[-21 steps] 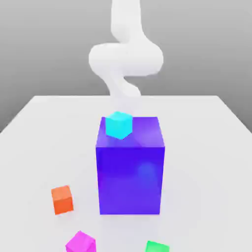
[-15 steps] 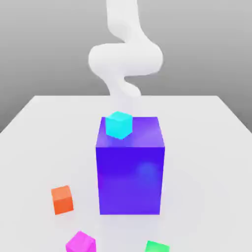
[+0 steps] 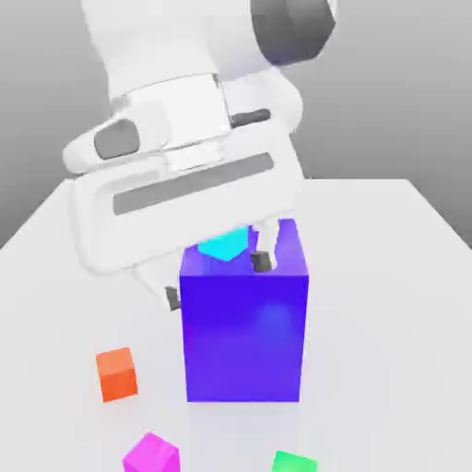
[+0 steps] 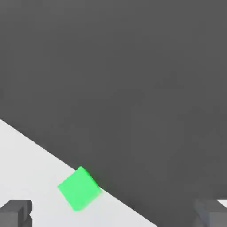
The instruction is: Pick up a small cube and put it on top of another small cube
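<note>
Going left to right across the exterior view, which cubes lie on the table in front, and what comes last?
orange cube → magenta cube → green cube. The big purple block spans the middle and overlaps them in order, so I leave it unplaced.

You're looking at a simulated test scene — a bare white table [image 3: 387, 277], flat grey backdrop, plain coloured cubes [image 3: 117, 373] — no real room.
</note>
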`<state>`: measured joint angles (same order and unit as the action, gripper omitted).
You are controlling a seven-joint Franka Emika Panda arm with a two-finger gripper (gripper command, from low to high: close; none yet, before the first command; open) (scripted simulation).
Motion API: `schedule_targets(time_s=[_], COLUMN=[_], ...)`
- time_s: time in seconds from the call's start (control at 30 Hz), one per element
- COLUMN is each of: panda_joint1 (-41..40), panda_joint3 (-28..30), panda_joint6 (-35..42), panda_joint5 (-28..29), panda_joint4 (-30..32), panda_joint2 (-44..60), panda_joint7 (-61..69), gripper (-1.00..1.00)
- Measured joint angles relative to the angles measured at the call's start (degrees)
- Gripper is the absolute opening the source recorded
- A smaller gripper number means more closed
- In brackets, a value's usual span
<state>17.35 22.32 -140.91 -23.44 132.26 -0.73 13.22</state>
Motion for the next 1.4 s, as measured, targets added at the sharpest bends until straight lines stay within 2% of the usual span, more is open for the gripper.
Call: schedule_targets(time_s=[0.23,0.5,0.63,0.67,0.83,0.87,0.93,1.07,1.27,1.4], panda_joint1=[-2.12,-3.74,-7.51,-7.91,-7.91,-8.41,-8.35,-5.36,3.68,3.55], panda_joint3=[-0.59,0.47,-4.09,-4.66,-4.65,-5.22,-4.81,-1.5,-6.27,-9.15], panda_joint6=[-4.25,-11.39,-16.93,-12.83,-12.67,-10.74,-14.5,-11.52,-4.88,-9.85], panda_joint5=[-1.39,4.56,0.5,3.11,3.1,4.87,3.37,7.36,15.4,13.57], panda_joint4=[0.61,1.71,-0.01,-0.52,-0.52,-0.72,0.02,1.72,-1.2,-2.16], panda_joint2=[11.45,21.54,28.99,29.62,29.61,29.93,28.39,21.6,16.49,22.3], panda_joint7=[13.67,23.36,27.37,28.06,28.07,28.06,26.47,22.9,24.29,26.73], gripper=[0.0,0.0,0.0,-1.0,-1.0,-1.0,-1.0,-1.0,-1.0,-1.0])
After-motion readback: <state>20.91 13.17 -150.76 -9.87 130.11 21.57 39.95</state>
